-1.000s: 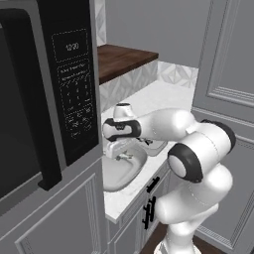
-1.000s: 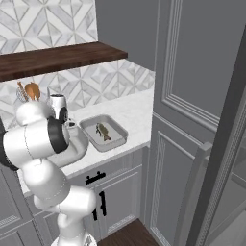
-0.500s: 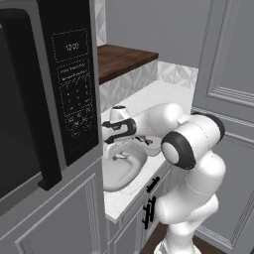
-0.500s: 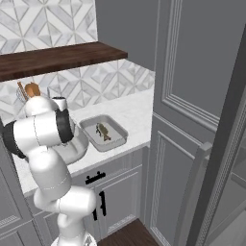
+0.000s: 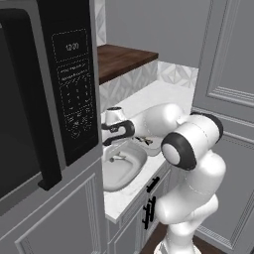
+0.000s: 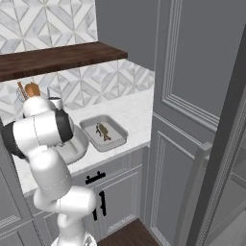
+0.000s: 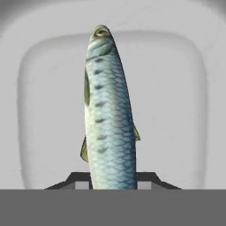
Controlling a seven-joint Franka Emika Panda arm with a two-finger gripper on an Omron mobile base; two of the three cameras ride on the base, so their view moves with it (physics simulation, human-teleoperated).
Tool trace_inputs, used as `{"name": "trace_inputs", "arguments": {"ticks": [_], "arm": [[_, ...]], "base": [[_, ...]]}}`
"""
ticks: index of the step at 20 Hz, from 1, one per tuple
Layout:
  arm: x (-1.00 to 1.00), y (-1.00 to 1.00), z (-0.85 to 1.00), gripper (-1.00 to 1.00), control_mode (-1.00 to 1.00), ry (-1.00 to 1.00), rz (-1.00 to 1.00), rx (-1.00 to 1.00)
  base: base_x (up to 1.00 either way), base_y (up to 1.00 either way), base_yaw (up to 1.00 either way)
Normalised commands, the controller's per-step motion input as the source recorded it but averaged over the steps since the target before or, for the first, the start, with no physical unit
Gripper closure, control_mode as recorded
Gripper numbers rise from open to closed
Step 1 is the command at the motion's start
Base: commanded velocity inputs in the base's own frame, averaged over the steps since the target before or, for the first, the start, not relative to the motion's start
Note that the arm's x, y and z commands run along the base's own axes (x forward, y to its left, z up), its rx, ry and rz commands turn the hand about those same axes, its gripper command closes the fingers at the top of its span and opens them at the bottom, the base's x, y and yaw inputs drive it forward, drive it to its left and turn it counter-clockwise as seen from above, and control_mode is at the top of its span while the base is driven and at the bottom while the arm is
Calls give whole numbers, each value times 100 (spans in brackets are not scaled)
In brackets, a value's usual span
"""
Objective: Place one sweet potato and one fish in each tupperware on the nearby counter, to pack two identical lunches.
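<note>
My gripper (image 7: 114, 178) is shut on a pale silvery-green fish (image 7: 106, 110), which points away from the hand over the pale floor of the round, bowl-like tupperware (image 7: 39, 110). In the left base view the gripper (image 5: 110, 134) hangs above that bowl (image 5: 119, 171), close to the microwave's side. The rectangular tupperware (image 6: 115, 129) stands on the white counter (image 6: 129, 110) to the right, with a darker fish (image 6: 102, 132) lying in it. The arm hides most of the bowl (image 6: 79, 146) in the right base view. I cannot make out a sweet potato.
A black microwave (image 5: 59, 94) in a grey cabinet stands close on the left. A dark wooden shelf (image 6: 62, 55) runs above the counter. Orange-brown items (image 6: 31, 89) stand by the backsplash behind the arm. Tall grey cabinet doors (image 6: 192, 96) bound the right.
The arm's elbow has swung forward and to the right. The hand has shifted slightly lower and left over the bowl, the fish still in its grip.
</note>
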Motion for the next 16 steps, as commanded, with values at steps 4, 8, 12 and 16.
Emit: {"name": "trace_inputs", "arguments": {"ticks": [4,8,12,16], "arm": [[0,15,-20,100,-100,-4,3,0],[0,11,-29,100,-100,0,2,-1],[0,0,-2,100,-100,0,0,0],[1,0,0,-100,-100,0,0,0]], "base": [[0,0,0],[0,0,0],[0,0,0],[0,0,0]]}}
